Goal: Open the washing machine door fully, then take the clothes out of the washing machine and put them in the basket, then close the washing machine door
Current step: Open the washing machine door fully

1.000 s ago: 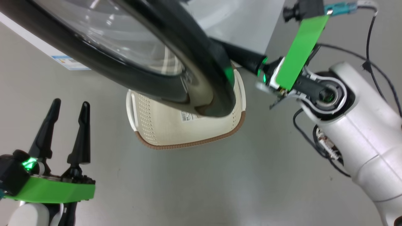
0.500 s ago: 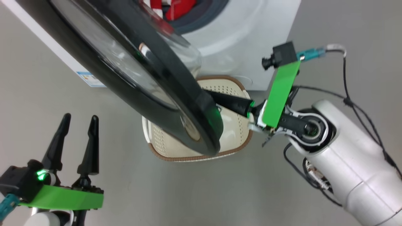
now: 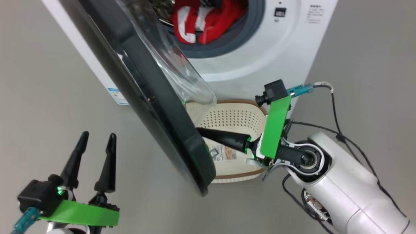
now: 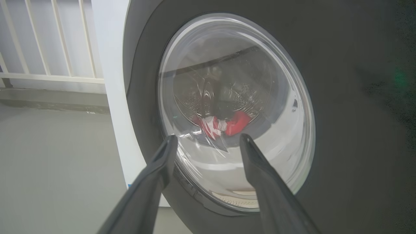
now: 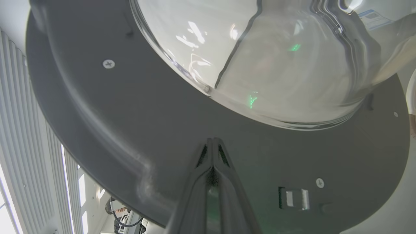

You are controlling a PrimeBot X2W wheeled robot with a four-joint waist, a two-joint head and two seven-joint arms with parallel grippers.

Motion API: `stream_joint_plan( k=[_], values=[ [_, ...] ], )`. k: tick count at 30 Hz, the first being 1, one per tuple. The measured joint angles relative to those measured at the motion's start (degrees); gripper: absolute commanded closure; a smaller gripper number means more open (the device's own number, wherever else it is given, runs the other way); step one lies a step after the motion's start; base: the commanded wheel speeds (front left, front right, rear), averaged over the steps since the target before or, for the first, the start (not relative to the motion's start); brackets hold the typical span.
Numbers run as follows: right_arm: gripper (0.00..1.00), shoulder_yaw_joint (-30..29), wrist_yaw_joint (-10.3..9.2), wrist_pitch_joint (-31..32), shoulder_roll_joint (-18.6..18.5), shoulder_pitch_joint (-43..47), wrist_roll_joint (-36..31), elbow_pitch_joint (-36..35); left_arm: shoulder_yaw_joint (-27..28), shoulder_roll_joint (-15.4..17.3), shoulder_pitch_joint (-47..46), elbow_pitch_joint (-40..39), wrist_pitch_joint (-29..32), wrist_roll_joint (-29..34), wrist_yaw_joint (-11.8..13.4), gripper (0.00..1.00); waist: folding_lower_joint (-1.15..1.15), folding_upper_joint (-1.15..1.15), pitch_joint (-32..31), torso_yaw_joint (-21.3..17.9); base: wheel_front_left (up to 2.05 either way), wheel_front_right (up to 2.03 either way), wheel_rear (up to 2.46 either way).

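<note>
The washing machine door (image 3: 152,107) stands part open and almost edge-on, its glass bowl (image 3: 175,68) bulging towards the washing machine (image 3: 269,55). The red clothes (image 3: 203,21) with white stripes lie in the drum mouth. My right gripper (image 3: 203,131) is shut on nothing, its tips against the door's dark inner face (image 5: 130,130) just below the glass (image 5: 276,58). The cream basket (image 3: 240,177) sits on the floor under that arm, partly behind the door. My left gripper (image 3: 98,135) is open at the lower left, facing the door's outer side (image 4: 341,97), and the clothes (image 4: 227,123) show through the window.
A small blue label (image 3: 118,96) is on the machine's front. The door's latch (image 5: 292,198) sits on the inner face, right of my shut fingers. A white railing (image 4: 48,42) stands behind the machine. Grey floor (image 3: 48,81) lies all round.
The head camera has tilted up, bringing the drum and clothes into sight. The door has swung wider and looks more edge-on, with the right gripper staying against its inner face.
</note>
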Motion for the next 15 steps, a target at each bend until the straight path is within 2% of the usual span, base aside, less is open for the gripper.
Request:
stream_joint_plan(
  k=[15],
  values=[
    [1.0, -0.8, 0.0, 2.8, 3.0, 4.5, 0.4, 2.4, -1.9, -1.6, 1.4, 1.6, 0.0, 1.0, 0.0, 0.0, 0.0, 0.0, -4.0, 6.8, 0.0, 0.0, 0.0]
  ],
)
